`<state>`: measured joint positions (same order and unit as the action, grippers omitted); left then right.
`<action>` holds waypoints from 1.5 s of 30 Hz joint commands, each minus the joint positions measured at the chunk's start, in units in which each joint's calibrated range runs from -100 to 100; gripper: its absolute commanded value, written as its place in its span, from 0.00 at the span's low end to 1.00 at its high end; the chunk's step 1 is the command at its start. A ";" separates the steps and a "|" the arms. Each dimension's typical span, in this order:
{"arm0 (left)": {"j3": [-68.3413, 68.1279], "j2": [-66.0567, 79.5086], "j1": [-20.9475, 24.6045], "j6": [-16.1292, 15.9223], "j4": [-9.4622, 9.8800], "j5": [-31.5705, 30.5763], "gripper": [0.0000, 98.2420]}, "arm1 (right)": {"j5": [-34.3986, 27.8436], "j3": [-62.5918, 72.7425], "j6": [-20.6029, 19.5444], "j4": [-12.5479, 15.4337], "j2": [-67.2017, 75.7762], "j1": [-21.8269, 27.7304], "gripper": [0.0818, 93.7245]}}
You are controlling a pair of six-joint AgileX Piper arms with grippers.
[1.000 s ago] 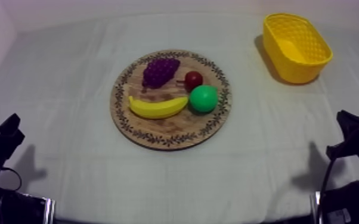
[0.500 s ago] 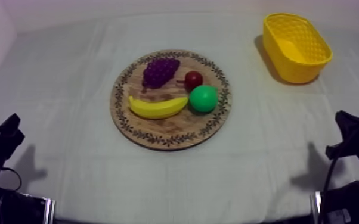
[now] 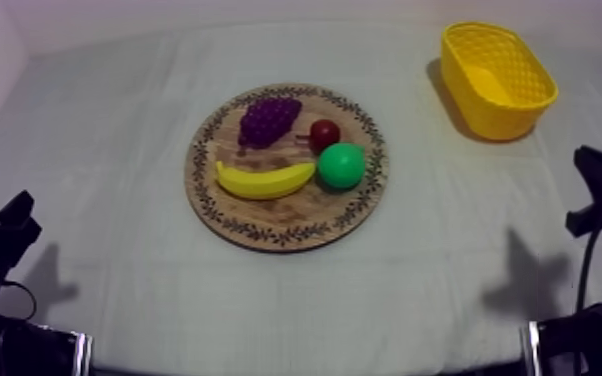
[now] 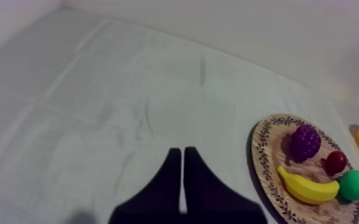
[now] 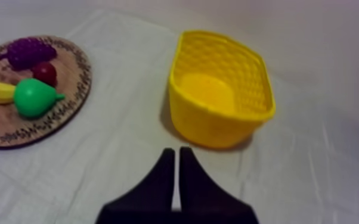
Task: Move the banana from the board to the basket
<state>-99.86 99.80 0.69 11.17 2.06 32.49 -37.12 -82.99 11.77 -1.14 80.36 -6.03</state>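
Pale walls close in behind a bench (image 3: 115, 130) draped in a creased grey-white cloth that carries everything in the scene. Near its middle lies the round wooden board (image 3: 265, 235) with a patterned rim. The yellow basket (image 3: 485, 115) stands upright, well apart from the board, toward the far right corner.

The left end effector (image 4: 182, 154) hangs over bare cloth at the bench's left side, its two black fingers pressed together into a narrow wedge. The right end effector (image 5: 176, 154) hovers at the right side facing the basket, its fingers likewise pressed together on nothing.

The banana (image 3: 263, 181) lies flat on the near half of the board. Its long axis runs left to right across the bench, and both tips curl toward the far side. The bunch of grapes (image 3: 268, 119) sits beyond it near the far rim. The green pear (image 3: 341, 165) rests just beside the banana's right tip. The small red fruit (image 3: 324, 133) sits between grapes and pear.
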 commanded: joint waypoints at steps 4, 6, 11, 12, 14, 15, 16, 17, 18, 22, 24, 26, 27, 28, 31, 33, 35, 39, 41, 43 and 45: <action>-0.03 0.03 0.00 -0.01 0.01 0.01 0.00 | 0.08 16.91 4.86 3.92 -14.69 -2.42 0.00; -0.03 0.03 0.00 -0.01 0.01 0.01 0.00 | -0.08 21.42 6.47 5.30 -18.65 -3.47 0.00; -0.03 0.03 0.00 -0.01 0.01 0.01 0.00 | -0.63 31.42 9.13 7.18 -27.82 -7.06 0.00; -0.03 0.03 0.00 -0.01 0.01 0.01 0.00 | -0.72 33.10 9.45 7.25 -29.55 -8.00 0.01; -0.03 0.03 0.00 -0.01 0.01 0.01 0.00 | -0.84 36.02 10.01 7.32 -32.93 -9.95 0.01; -0.03 0.03 0.00 -0.01 0.01 0.01 0.00 | -0.87 37.32 10.24 7.31 -34.61 -10.94 0.01; -0.03 0.03 0.00 -0.01 0.01 0.01 0.00 | -0.94 38.56 10.44 7.25 -36.29 -11.96 0.01; -0.03 0.03 0.00 -0.01 0.01 0.01 0.00 | -1.09 39.70 10.63 7.18 -37.95 -12.97 0.01; -0.03 0.03 0.00 -0.01 0.01 0.01 0.00 | -1.28 40.76 10.95 7.24 -39.59 -13.89 0.01; -0.03 0.03 0.00 -0.01 0.01 0.01 0.00 | -2.24 44.33 12.92 7.99 -45.83 -17.10 0.01; -0.03 0.03 0.00 -0.01 0.01 0.01 0.00 | -2.89 45.94 13.90 8.25 -48.81 -18.62 0.01; -0.03 0.03 0.00 -0.01 0.01 0.01 0.00 | -3.76 47.61 14.84 8.37 -51.74 -20.05 0.00; -0.03 0.03 0.00 -0.01 0.01 0.01 0.00 | -4.34 48.53 15.32 8.41 -53.17 -20.70 0.00; -0.03 0.03 0.00 -0.01 0.01 0.01 0.00 | -5.04 49.48 15.83 8.46 -54.58 -21.27 0.00; -0.03 0.03 0.00 -0.01 0.01 0.01 0.00 | -7.07 52.34 17.35 8.68 -58.53 -22.65 0.00; -0.03 0.03 0.00 -0.01 0.01 0.01 0.00 | -8.34 54.26 18.21 8.75 -61.01 -23.38 0.00; -0.03 0.03 0.00 -0.01 0.01 0.01 0.00 | -9.42 56.02 18.90 8.69 -63.56 -24.03 0.00; -0.03 0.03 0.00 -0.01 0.01 0.01 0.00 | -10.62 58.90 20.00 8.50 -68.65 -24.80 0.00; -0.03 0.03 0.00 -0.01 0.01 0.01 0.00 | -10.95 60.01 20.34 8.29 -71.15 -25.13 0.00; -0.03 0.03 0.00 -0.01 0.01 0.01 0.00 | -10.92 60.64 20.40 8.04 -73.51 -25.43 0.00; -0.03 0.03 0.00 -0.01 0.01 0.01 0.00 | -10.87 60.92 20.28 7.66 -75.67 -25.78 0.01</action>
<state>-99.86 99.80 0.69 11.17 2.06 32.49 -47.92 -22.01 32.25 6.64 6.58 -31.73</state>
